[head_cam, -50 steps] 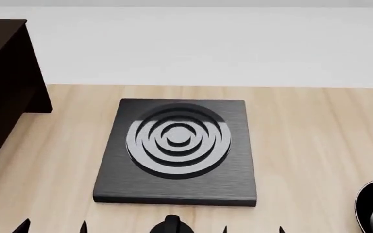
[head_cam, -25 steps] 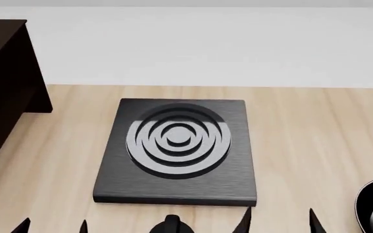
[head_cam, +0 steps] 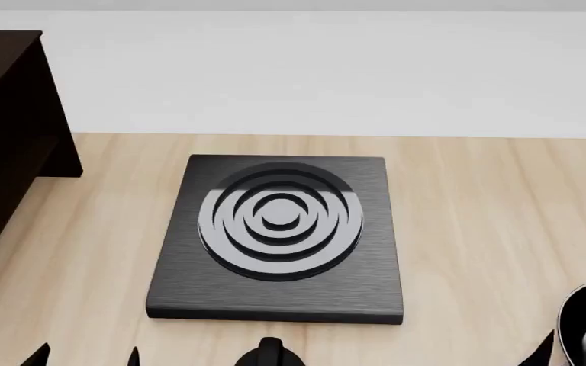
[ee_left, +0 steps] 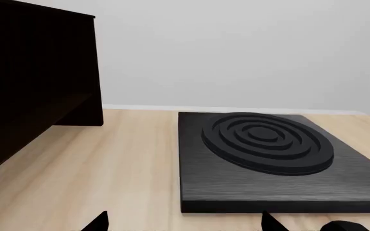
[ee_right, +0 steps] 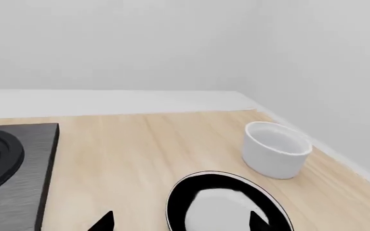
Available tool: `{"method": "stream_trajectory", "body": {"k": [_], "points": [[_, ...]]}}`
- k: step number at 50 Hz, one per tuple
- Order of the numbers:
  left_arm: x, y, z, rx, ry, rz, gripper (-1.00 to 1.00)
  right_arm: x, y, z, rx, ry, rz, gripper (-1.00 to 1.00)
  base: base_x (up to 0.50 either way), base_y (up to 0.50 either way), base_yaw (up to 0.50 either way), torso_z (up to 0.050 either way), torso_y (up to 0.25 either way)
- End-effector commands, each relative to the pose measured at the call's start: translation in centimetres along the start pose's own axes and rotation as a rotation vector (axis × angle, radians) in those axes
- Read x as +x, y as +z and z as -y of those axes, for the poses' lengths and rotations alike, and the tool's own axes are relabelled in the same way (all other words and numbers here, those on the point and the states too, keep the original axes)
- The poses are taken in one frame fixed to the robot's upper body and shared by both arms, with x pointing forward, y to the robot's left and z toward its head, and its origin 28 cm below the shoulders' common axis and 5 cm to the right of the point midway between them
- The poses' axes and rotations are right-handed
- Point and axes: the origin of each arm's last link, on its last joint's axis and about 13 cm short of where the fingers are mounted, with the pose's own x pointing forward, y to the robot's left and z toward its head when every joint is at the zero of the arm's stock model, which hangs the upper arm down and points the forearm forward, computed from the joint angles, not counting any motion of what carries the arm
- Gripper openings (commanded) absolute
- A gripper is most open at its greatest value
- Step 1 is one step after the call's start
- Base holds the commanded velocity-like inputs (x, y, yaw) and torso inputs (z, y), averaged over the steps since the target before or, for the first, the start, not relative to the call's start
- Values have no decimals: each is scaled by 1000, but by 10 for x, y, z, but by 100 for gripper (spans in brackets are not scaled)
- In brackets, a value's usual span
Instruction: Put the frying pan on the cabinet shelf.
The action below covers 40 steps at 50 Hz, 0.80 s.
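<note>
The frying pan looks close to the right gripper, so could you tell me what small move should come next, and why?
Probably ease the right gripper forward and down over the frying pan: its fingertips straddle the pan's near part, open and not yet gripping, and the pan sits on the counter beside the white bowl.

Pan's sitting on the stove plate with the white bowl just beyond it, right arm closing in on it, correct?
Not quite: the frying pan lies on the bare wooden counter, beside the stove plate, not on it. The right wrist view shows this. The white bowl does stand just beyond it, with the right gripper near.
</note>
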Motion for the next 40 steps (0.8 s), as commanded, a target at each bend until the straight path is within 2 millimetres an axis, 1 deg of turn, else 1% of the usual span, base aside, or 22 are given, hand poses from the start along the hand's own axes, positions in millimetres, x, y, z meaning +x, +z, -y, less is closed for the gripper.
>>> {"method": "stream_trajectory", "body": {"k": [1, 3, 7, 13, 18, 20, 26, 31, 33, 39, 40], "points": [[0, 0, 0, 3, -3, -2, 100, -12, -12, 42, -34, -150, -88, 100, 0, 0, 0, 0, 0], [0, -1, 0, 4, -1, -3, 100, -15, -17, 48, -25, -164, -98, 100, 0, 0, 0, 0, 0], [1, -1, 0, 7, 2, -4, 100, -17, -25, 53, -37, -168, -139, 100, 0, 0, 0, 0, 0], [0, -1, -1, 16, 2, -3, 100, -17, -39, 54, -29, -169, -204, 100, 0, 0, 0, 0, 0], [0, -1, -1, 19, 5, -3, 100, -20, -41, 56, 1, -198, -220, 100, 0, 0, 0, 0, 0], [0, -1, 0, 28, 1, -2, 100, -21, -45, 55, -2, -183, -250, 100, 0, 0, 0, 0, 0], [0, -2, 0, 32, 0, -4, 100, -18, -62, 54, 1, -185, -292, 100, 0, 0, 0, 0, 0], [0, -2, 0, 35, -1, -6, 100, -15, -74, 49, 70, -128, -325, 100, 0, 0, 0, 0, 0], [1, -3, 0, 35, -2, -7, 100, -14, -77, 48, 65, -133, -330, 100, 0, 0, 0, 0, 0], [1, -1, 0, 26, -1, -3, 100, -8, -79, 50, 65, -115, -350, 100, 0, 0, 0, 0, 0], [0, 0, 1, 28, -2, -2, 100, -7, -79, 49, 97, -109, -352, 100, 0, 0, 0, 0, 0]]}}
